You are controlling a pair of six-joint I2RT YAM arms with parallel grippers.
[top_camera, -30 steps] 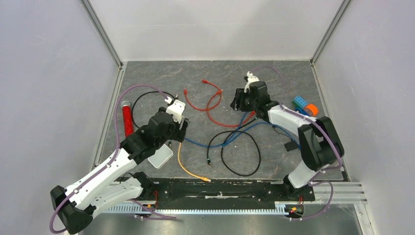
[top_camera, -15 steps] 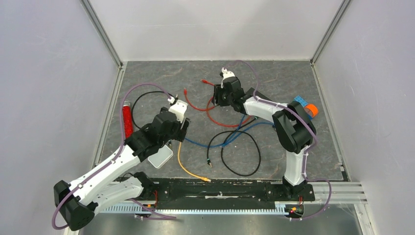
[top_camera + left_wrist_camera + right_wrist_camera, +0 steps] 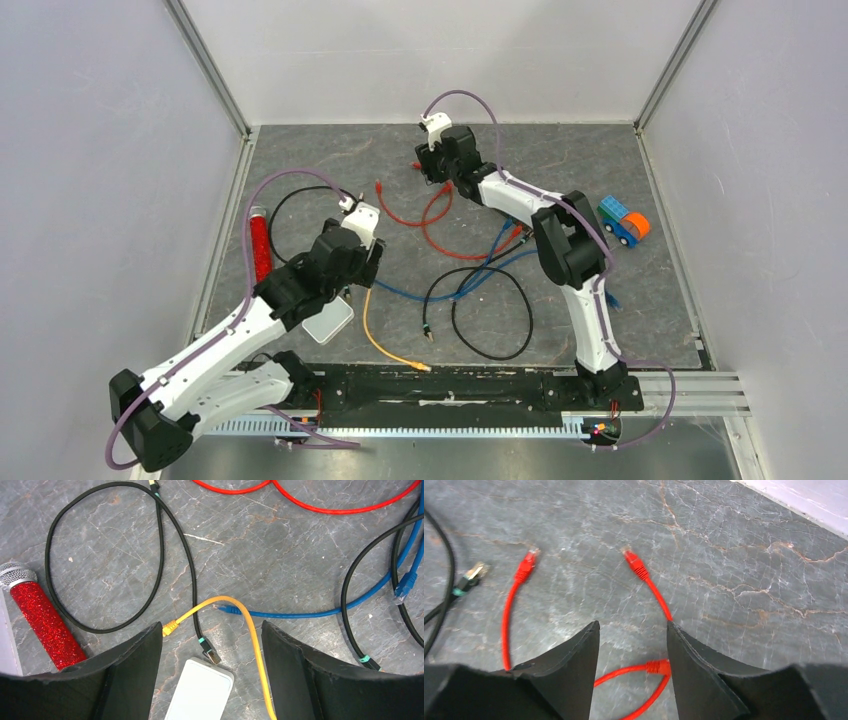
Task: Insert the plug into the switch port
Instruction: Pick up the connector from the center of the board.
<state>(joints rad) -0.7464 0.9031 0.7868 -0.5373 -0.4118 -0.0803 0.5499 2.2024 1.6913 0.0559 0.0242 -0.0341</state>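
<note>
Hovering over the grey marbled surface (image 3: 280, 545), the left claw (image 3: 211, 627) has its jaws spread wide with nothing between them. The white box (image 3: 200, 690) lies flat on the surface in the near part of the gap, with one short end pointing away from the wrist. A black plug (image 3: 212, 656) with a teal collar rests just beside that end. Contact between the two cannot be confirmed. A yellow cable (image 3: 252, 635) arcs across the gap, and its yellow plug (image 3: 170, 628) lies close to one fingertip. A blue plug (image 3: 226, 609) sits at the crest of the yellow arc. A red glitter microphone (image 3: 42, 617) lies further out, beside a loop of black cable (image 3: 160, 555).

The right claw (image 3: 633, 625) is at the far part of the surface, well apart from the white box. Its jaws stand apart and grip nothing. A red cable (image 3: 656, 597) runs into the gap from ahead. Its red plug (image 3: 636, 566) lies on the surface just beyond the fingertips, untouched. A second red plug (image 3: 526, 565) lies to the left in the wrist view. A second black plug (image 3: 469, 576) with a teal collar lies further left. In the overhead view, a toy truck (image 3: 623, 222) stands near the right edge of the surface.
</note>
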